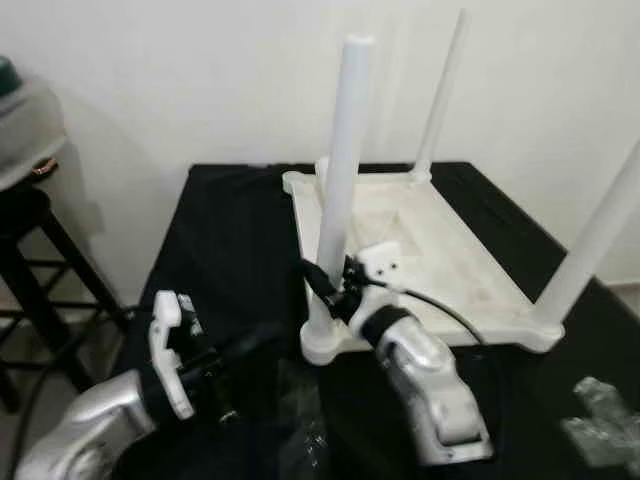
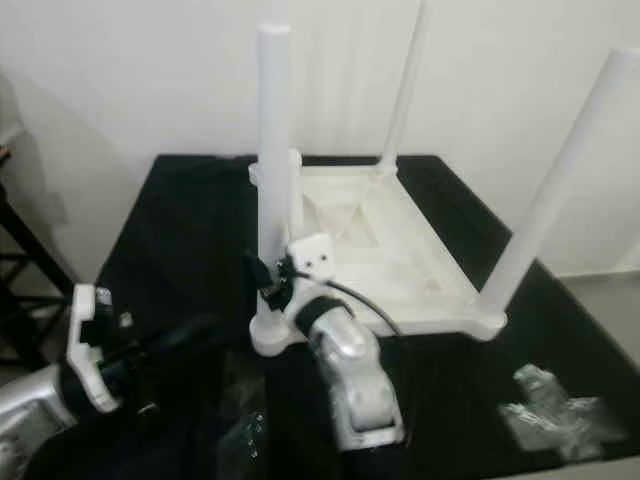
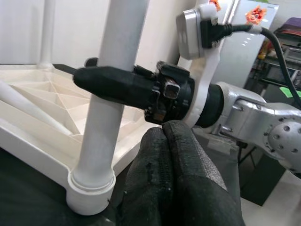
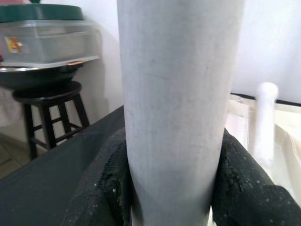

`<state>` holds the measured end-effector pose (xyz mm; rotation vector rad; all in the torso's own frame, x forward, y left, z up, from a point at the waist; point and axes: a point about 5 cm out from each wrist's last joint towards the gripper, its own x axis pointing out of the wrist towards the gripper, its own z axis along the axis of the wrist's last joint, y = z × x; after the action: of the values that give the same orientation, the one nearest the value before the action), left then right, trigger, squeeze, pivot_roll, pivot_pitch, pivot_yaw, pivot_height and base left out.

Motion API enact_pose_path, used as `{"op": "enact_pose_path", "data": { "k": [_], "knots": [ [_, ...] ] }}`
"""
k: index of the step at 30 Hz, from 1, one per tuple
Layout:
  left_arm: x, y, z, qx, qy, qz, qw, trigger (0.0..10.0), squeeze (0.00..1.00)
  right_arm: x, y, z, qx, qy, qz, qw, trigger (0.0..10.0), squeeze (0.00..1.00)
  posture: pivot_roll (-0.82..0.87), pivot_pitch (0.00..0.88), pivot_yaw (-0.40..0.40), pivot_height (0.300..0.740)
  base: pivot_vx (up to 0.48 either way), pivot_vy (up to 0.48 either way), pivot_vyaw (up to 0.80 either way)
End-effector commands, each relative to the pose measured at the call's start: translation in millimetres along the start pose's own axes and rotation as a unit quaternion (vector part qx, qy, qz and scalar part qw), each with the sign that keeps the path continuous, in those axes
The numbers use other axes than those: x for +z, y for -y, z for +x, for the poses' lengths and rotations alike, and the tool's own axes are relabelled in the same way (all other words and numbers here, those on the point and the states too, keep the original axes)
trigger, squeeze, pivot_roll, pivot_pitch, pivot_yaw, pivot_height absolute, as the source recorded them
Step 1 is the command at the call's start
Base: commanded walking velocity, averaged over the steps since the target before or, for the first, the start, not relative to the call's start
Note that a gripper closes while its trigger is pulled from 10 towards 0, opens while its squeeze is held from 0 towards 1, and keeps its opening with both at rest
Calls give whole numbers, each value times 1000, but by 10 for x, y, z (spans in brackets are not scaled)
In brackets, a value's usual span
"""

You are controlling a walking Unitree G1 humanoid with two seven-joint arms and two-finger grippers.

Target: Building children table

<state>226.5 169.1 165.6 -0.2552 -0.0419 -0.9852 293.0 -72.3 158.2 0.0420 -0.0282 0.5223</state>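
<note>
- Two silver arms reach over a surface (image 1: 220, 230) draped in black cloth; crinkled clear plastic bags (image 2: 550, 405) lie near its front right edge.
- Left gripper (image 3: 164, 155), nearest, is held well above the cloth, its two textured black fingers (image 3: 188, 160) pressed together with nothing between them.
- Right gripper (image 1: 322, 283) has its fingers closed around the near leg (image 1: 340, 170), a smooth white plastic tube standing upright, low on its length.
- White plastic tabletop (image 1: 440, 260) lies upside down on the cloth, ribbed underneath, with three legs standing at its corners.
- Dark wooden stool (image 4: 49, 110) carrying a lidded container stands beyond, by the pale wall.
</note>
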Motion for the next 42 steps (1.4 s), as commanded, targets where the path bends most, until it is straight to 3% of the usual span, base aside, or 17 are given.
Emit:
{"op": "enact_pose_path", "data": {
  "k": [1,7,8,10,12,13,16,17,18,19,20,23,29,30,31,32,42],
  "knots": [
    [-8,-8,-11,0,-4,-1,1000,10000,0,-320,40,-85,-15,-76,8,997,0,0,64,0,-62,740,0,0,0],
    [-17,-4,3,-1,-2,-1,1000,10000,0,-319,47,-70,3,-80,14,997,0,0,76,0,-81,740,0,0,0],
    [-18,-5,2,2,0,1,1000,10000,0,-325,38,-76,4,-85,15,996,10000,0,79,0,-83,740,0,0,0],
    [-21,-6,6,2,1,1,1000,10000,0,-294,-24,-93,19,-90,40,995,10000,1000,75,0,-79,740,0,0,0],
    [-22,-7,6,1,1,0,1000,10000,0,-268,-53,-95,30,-88,48,995,10000,1000,75,0,-79,740,0,0,0],
    [-24,-9,12,-1,0,-1,1000,10000,0,-172,-136,-78,94,-77,52,991,10000,1000,78,0,-74,740,0,0,0],
    [-24,-13,18,-1,0,-1,1000,10000,0,-61,-150,-50,168,-57,37,983,10000,1000,79,0,-74,740,0,0,0],
    [-24,-15,22,-1,0,-1,1000,10000,0,-35,-147,-44,187,-52,35,980,10000,290,81,0,-72,740,0,0,0],
    [-24,-15,22,-1,0,-1,1000,10000,0,-35,-147,-44,187,-52,35,980,10000,290,81,0,-72,740,0,0,0],
    [-25,-16,24,0,0,0,1000,10000,0,15,-126,-39,223,-42,20,974,10000,39,84,0,-73,740,0,0,0],
    [-26,-17,25,0,0,0,1000,10000,0,64,-94,-38,259,-36,7,965,10000,0,84,0,-73,740,0,0,0],
    [-29,-21,33,2,1,2,1000,10000,0,187,74,-19,349,-36,-42,935,10000,0,92,0,-76,740,0,0,0],
    [-34,-22,40,2,1,2,1000,10000,0,268,332,106,396,-58,-59,914,10000,0,100,0,-76,740,0,0,0],
    [-35,-19,42,2,1,2,1000,10000,0,287,388,145,407,-62,-50,910,9255,0,104,0,-76,740,0,0,0],
    [-35,-19,42,2,1,2,1000,10000,0,287,388,145,407,-62,-50,910,9255,0,104,0,-76,740,0,0,0],
    [-36,-17,43,2,1,2,1000,10000,0,294,411,157,415,-62,-45,906,0,0,105,0,-76,740,0,0,0],
    [-36,-4,43,1,2,1,1000,10000,0,297,546,205,425,-65,-45,902,0,0,106,0,-79,740,0,0,0]
  ]
}}
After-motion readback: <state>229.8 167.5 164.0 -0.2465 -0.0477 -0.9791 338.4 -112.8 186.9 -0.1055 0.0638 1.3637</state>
